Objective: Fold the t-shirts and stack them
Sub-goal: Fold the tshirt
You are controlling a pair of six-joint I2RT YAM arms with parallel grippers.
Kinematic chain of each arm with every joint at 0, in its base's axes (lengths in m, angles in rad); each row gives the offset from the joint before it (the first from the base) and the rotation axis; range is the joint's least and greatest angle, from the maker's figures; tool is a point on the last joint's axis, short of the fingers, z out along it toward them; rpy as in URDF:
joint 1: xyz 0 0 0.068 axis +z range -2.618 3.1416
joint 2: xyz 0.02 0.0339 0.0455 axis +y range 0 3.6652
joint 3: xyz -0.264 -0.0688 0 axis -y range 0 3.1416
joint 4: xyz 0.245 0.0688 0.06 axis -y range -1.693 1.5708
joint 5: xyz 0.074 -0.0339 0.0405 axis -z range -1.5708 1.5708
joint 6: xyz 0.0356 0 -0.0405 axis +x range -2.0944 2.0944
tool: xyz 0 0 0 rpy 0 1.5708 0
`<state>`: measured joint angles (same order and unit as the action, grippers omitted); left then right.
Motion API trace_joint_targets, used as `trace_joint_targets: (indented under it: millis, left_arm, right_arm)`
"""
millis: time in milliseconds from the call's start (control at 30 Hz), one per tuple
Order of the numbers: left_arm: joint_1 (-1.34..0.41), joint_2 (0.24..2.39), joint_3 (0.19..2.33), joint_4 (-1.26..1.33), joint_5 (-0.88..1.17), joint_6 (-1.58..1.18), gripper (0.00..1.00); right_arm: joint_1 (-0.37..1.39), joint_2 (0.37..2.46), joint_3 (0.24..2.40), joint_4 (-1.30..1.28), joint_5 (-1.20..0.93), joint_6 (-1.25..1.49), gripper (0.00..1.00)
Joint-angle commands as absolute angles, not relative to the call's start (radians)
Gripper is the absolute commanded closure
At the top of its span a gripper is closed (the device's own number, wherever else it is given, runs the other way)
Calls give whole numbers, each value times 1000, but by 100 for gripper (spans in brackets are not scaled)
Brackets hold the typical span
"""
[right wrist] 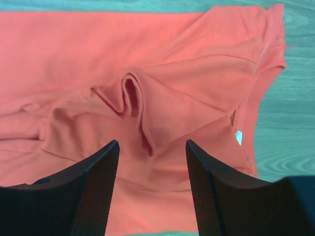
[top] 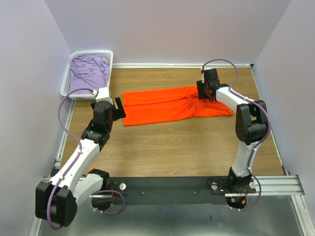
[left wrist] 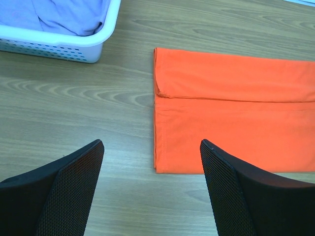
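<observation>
Lilac t-shirt [left wrist: 64, 14], basket [left wrist: 59, 42] cut off at frame edge.

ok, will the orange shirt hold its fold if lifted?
Probably not: the orange shirt looks floppy, puckered into a soft ridge at the right gripper. Likely light; it lies thin and flat on the table.

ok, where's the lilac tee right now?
In the top view the lilac t-shirt lies crumpled inside the white lattice basket at the far-left corner of the table, just beyond the left pincer and left of the orange t-shirt.
</observation>
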<state>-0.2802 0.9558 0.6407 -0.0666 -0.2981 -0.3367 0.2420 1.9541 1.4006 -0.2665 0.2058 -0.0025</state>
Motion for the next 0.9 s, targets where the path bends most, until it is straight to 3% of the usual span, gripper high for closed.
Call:
trace_joint_targets:
  millis: [0,267,400,533,867]
  left_arm:
    - [-284,959,629,-35,-285,-324,13]
    - [-285,960,629,-35,-284,-322,13]
    - [-287,963,629,-35,-284,-322,14]
    - [-287,971,629,-37,-285,-319,13]
    - [-285,983,629,-40,-285,-316,14]
  right_arm:
    - [242,1983,1390,-273,258,-72,37]
    - [242,2057,1453,-273,318,-112,41]
    - [244,2071,1476,-272,307,-132,66]
    - [242,2080,1496,-272,328,-158,77]
    - [242,2190,1626,-270,482,-247,78]
